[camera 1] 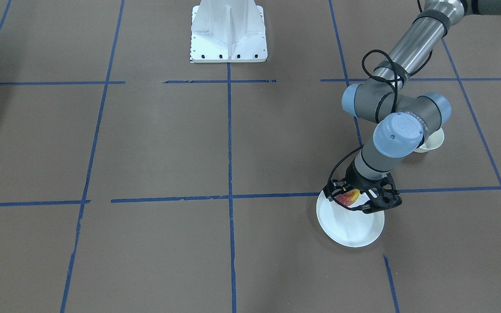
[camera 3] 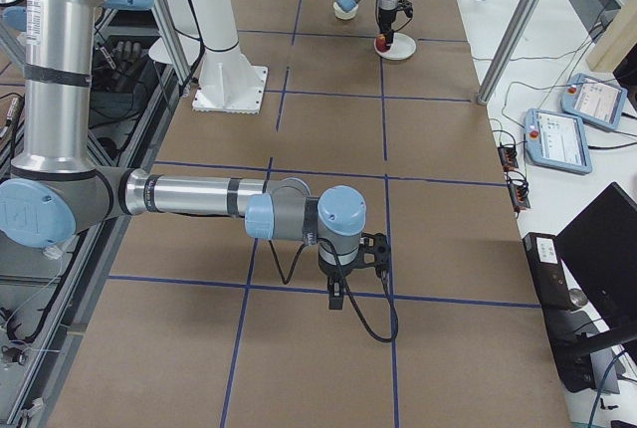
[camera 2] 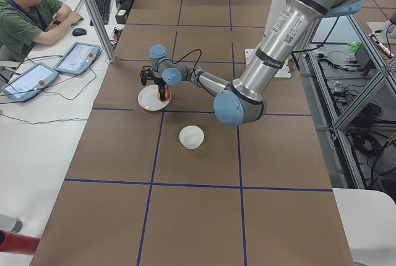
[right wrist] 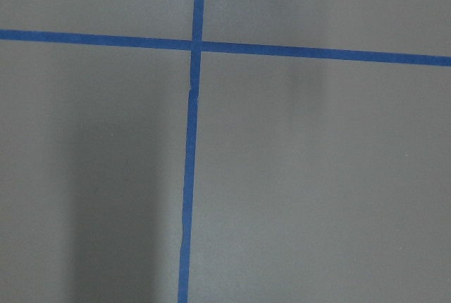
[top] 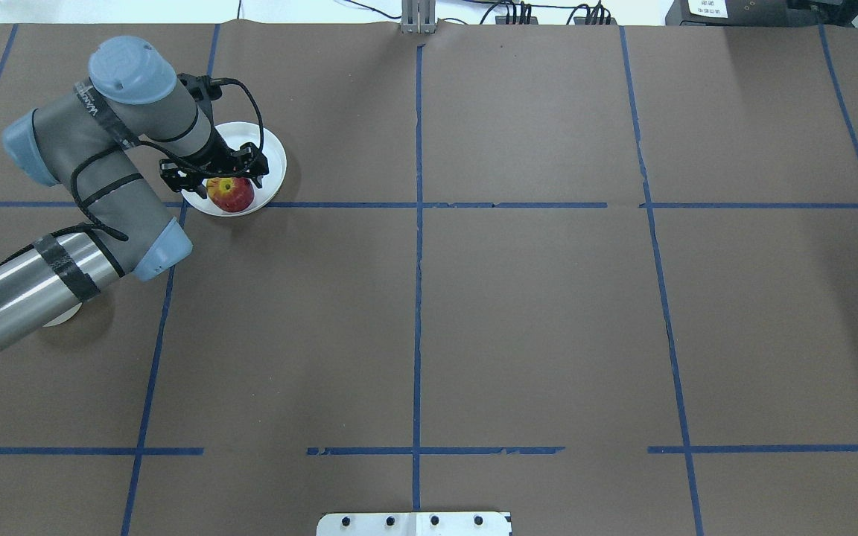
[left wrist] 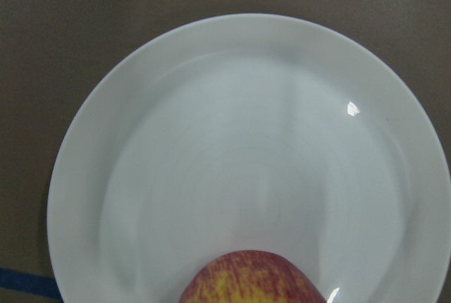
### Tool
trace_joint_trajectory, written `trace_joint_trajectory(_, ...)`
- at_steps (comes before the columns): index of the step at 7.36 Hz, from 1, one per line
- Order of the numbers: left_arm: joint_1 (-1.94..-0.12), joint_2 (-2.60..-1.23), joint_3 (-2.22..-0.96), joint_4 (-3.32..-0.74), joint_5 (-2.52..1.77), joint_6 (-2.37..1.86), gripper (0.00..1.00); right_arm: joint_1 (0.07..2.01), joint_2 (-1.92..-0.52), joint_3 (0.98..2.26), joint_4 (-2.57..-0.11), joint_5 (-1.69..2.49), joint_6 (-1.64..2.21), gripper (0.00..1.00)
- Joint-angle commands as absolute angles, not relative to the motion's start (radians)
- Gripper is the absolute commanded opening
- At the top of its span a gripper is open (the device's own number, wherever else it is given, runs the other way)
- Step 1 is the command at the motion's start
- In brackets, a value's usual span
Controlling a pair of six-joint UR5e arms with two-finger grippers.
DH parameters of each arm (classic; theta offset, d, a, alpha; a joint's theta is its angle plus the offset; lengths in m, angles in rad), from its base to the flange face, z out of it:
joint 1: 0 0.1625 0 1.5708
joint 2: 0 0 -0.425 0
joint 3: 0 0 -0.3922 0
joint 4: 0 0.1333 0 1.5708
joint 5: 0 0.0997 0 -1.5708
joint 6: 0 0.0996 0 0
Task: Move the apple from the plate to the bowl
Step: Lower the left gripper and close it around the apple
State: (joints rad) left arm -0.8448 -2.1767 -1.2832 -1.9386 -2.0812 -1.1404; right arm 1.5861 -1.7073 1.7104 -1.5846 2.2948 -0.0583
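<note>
The red and yellow apple [camera 1: 348, 198] sits at the robot-side edge of the white plate [camera 1: 350, 226]. My left gripper [camera 1: 349, 201] points down over it, with its fingers still wide open, just starting to close on the apple [top: 231, 193]. The left wrist view shows the top of the apple [left wrist: 246, 278] over the plate [left wrist: 246, 141]. The off-white bowl [camera 2: 191, 137] stands empty, nearer the robot than the plate and partly hidden by my left arm in the front view [camera 1: 434, 141]. My right gripper [camera 3: 348, 284] hangs over bare table far from these. I cannot tell whether it is open or shut.
The white robot pedestal [camera 1: 228, 32] stands at the table's middle back. Blue tape lines [top: 417, 223] cross the brown table. A seated operator [camera 2: 25, 12] and tablets [camera 2: 77, 57] are beside the plate's end of the table.
</note>
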Motion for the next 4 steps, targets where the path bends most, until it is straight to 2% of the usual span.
trace_joint_trajectory(1,-0.844,-2.175,-1.287,-1.939,-2.089,-1.129,0.7,1.586,-1.707,1.71,-1.585,2.296,-0.058,1.0)
trace_joint_trajectory(2,-0.845,-2.175,-1.289,-1.937,-2.095,-1.127,0.39,1.586,-1.707,1.71,-1.585,2.295,-0.058,1.0)
trace_joint_trajectory(3,-0.853,-2.174,-1.29,-1.934,-2.135,-1.127,0.26,1.586,-1.707,1.71,-1.585,2.295,-0.058,1.0)
trace_joint_trajectory(4,-0.88,-2.172,-1.313,-1.924,-2.158,-1.126,0.25,1.586,-1.707,1.71,-1.585,2.295,-0.058,1.0)
